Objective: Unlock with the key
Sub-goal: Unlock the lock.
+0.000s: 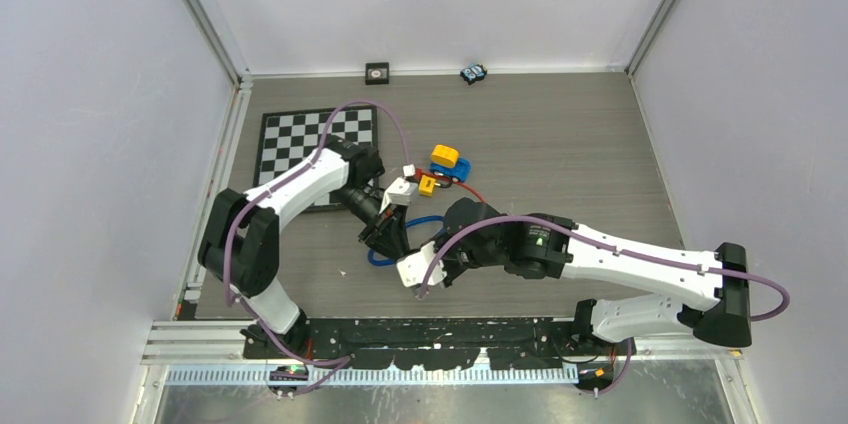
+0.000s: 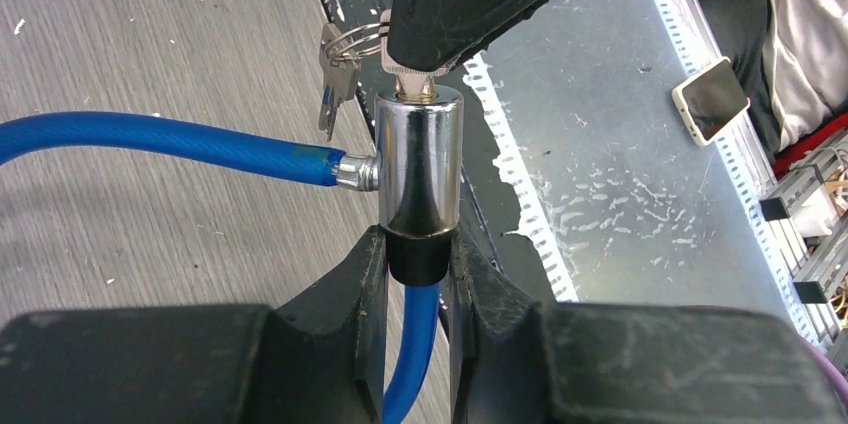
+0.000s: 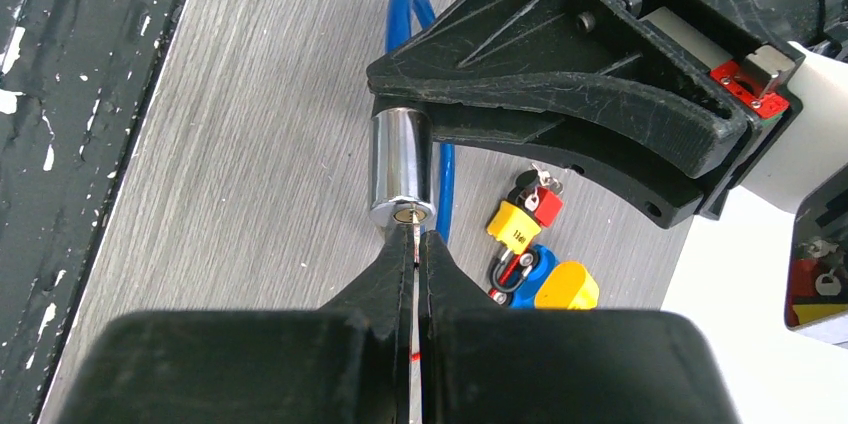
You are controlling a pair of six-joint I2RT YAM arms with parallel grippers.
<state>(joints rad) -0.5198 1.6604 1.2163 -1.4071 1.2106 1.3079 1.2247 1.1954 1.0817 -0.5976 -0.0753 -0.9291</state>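
Both arms are seen reaching inward and meeting over the middle of the surface, the left bent down from beside the chessboard and the right stretched low from its base. The left fingers are closed partway, clamping the black collar of the chrome lock, whose blue cable is trailed off to the side. The right fingers are pressed together, pinching the key, which is seated in the lock's keyhole. Spare keys are hung from its ring. Coloured padlocks are noted nearby.
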